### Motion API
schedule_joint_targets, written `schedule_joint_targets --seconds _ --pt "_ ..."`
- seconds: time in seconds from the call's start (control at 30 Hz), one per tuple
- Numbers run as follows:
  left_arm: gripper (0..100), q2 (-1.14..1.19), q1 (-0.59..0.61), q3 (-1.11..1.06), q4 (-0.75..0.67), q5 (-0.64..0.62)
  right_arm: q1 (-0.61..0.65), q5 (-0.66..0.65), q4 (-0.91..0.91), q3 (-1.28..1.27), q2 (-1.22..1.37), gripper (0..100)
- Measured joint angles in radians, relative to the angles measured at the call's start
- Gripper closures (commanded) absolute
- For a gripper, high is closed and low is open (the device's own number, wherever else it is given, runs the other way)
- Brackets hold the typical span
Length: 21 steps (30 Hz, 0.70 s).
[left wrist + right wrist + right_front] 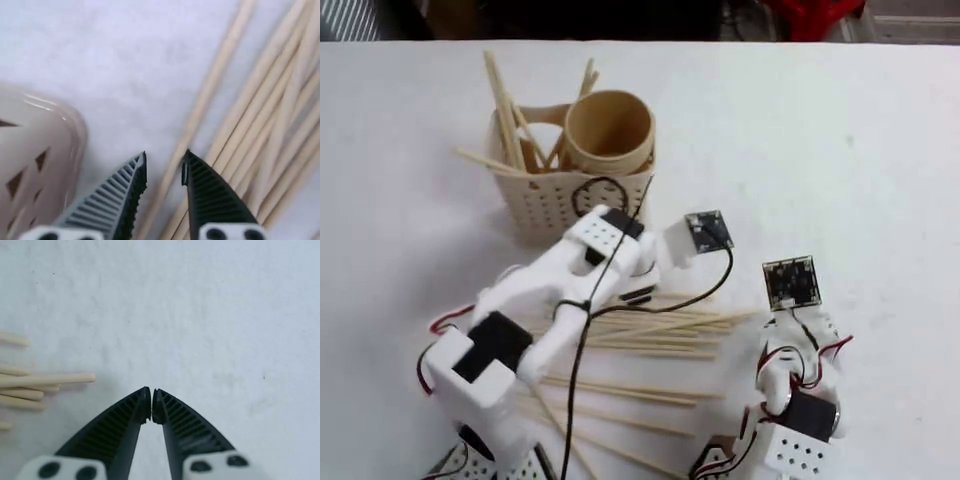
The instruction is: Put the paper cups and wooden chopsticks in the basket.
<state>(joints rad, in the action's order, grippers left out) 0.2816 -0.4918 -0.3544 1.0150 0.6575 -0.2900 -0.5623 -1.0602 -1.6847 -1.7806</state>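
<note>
From above, the paper cups (609,130) sit nested in the basket (545,205), and a few chopsticks (506,110) stand beside them. Many loose chopsticks (655,335) lie on the table (840,150) in front of the basket, so the task looks about half done. The left arm (565,285) stretches over that pile toward the basket, while the right arm (798,400) sits folded well to the side.

In the left wrist view, the left gripper (164,167) is parted narrowly, low over the table. One loose chopstick runs through the gap, apparently unclamped, and the basket's corner is just beside it.

In the right wrist view, the right gripper (151,406) is closed on nothing, with chopstick tips nearby.
</note>
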Motion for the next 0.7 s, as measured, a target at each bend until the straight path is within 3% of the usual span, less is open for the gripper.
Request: schedule_joint_targets --seconds 0.4,0.7 --pt "98 -0.055 0.003 -0.003 0.049 -0.028 0.0 0.0 -0.003 0.0 0.0 97.4" --pt "98 -0.526 0.002 -0.003 0.244 -0.038 0.0 0.0 -0.003 0.0 0.0 97.4"
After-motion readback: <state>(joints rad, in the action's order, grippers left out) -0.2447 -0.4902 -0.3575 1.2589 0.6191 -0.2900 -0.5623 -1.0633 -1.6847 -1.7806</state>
